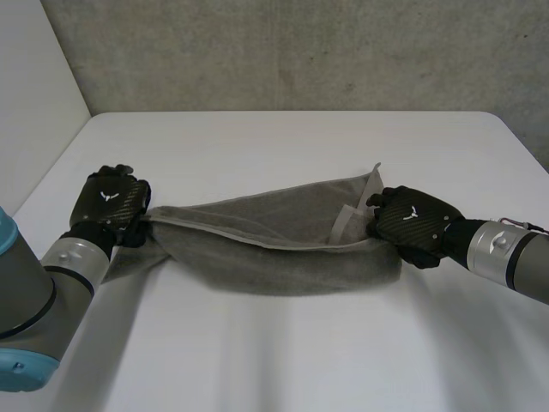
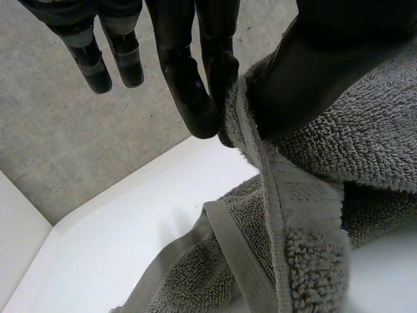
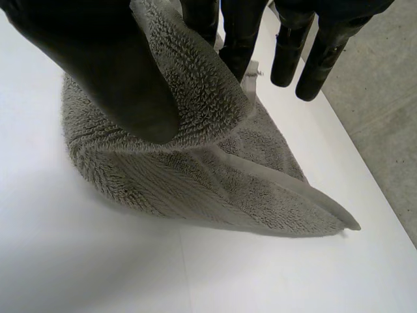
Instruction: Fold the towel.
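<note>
towel (image 1: 274, 257): grey terry cloth, looped pile, rough, flat-woven along its edges | table (image 1: 283, 146): white, smooth, matt | wall (image 1: 300, 51) behind the table: bare concrete, rough, pitted | left hand (image 1: 107, 202), right hand (image 1: 416, 221): black shells, faint sheen

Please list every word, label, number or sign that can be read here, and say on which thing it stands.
No word or number can be read.
A Y-like emblem, white: back of the left robot hand and of the right robot hand.
The white tag on the towel: too small to read.
</note>
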You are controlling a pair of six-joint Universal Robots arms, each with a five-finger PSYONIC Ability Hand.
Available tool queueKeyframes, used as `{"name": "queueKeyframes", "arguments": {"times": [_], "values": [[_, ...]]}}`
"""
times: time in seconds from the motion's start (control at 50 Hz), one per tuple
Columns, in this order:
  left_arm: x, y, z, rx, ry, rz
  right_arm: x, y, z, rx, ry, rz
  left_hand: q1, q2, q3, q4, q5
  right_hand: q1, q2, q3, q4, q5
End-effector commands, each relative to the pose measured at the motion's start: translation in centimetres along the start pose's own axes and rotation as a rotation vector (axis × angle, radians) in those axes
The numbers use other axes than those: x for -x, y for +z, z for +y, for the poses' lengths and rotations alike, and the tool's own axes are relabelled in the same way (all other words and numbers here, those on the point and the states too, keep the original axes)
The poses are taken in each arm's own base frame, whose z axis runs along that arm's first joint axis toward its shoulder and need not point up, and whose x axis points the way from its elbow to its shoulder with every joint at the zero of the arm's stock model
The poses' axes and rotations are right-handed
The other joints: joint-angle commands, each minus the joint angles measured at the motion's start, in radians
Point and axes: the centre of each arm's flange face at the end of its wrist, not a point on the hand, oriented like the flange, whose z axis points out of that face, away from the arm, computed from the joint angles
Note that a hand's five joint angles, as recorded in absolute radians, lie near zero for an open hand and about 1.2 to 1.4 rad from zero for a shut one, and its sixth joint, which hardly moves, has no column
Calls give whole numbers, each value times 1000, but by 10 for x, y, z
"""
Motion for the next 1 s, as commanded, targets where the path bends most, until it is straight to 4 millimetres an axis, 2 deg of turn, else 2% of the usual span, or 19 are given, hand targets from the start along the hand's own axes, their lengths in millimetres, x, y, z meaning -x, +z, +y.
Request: {"name": "queueKeyframes", "arguments": {"times": [0.02,0.12,0.16,0.18,0.2,0.24,0.28,0.36,0.44,0.54,0.64,0.7,0.78,0.86,0.9,0.92,0.96,0.98,1.0], "values": [[0,-1,0,4,-1,2,4,4,4,0,21,-28,76,49,-52,-59,80,236,235,-44,-76,241],[3,-6,-10,-22,2,-2,-4,-2,-5,14,63,-3,76,49,-52,-59,80,236,235,-44,-76,241],[3,-12,-20,-42,5,4,-11,-12,-19,8,118,16,76,49,-52,-59,80,236,235,-44,-76,241],[5,-18,-31,-66,6,15,-23,-26,-40,-20,178,60,76,49,-52,-59,80,236,235,-44,-76,241],[5,-19,-31,-66,6,15,-24,-26,-40,-21,178,61,76,49,-52,-59,80,236,235,-44,-76,241],[7,-34,-56,-115,7,41,-44,-54,-73,-87,288,148,76,49,-52,-59,80,236,235,-44,-76,241],[8,-42,-67,-137,9,48,-54,-63,-80,-109,333,192,76,49,-52,-59,80,236,235,-44,-76,241],[14,-55,-93,-198,18,41,-66,-78,-77,-110,453,254,76,49,-52,-59,80,236,235,-44,-76,241],[14,-53,-93,-188,16,45,-57,-74,-71,-83,468,231,76,49,-52,-59,80,236,235,-44,-76,241],[7,-38,-65,-75,3,81,-41,-54,-51,13,476,182,76,49,-52,-59,80,236,235,-44,-76,241],[-2,-15,-20,112,-27,132,-15,-28,-30,189,380,104,76,49,-52,-59,80,236,235,-44,-76,241],[-2,-7,-13,132,-29,135,-13,-21,-30,204,347,91,76,49,-52,-59,80,236,235,-44,-76,241],[1,26,-6,131,-26,132,-21,1,-36,174,300,108,76,49,-52,-59,80,236,235,-44,-76,241],[6,56,-18,72,-15,109,-46,17,-48,77,270,196,76,49,-52,-59,80,236,235,-44,-76,241],[16,91,-44,-35,2,82,-75,34,-78,-108,206,315,76,49,-52,-59,80,236,235,-44,-76,241],[16,91,-44,-36,2,82,-75,34,-78,-109,205,316,76,49,-52,-59,80,236,235,-44,-76,241],[28,115,-88,-190,26,29,-119,31,-121,-309,121,514,76,49,-52,-59,80,236,235,-44,-76,241],[28,115,-89,-191,26,29,-119,31,-121,-310,120,515,76,49,-52,-59,80,236,235,-44,-76,241],[37,119,-116,-274,35,-5,-139,21,-143,-393,91,616,76,49,-52,-59,80,236,235,-44,-76,241]]}}
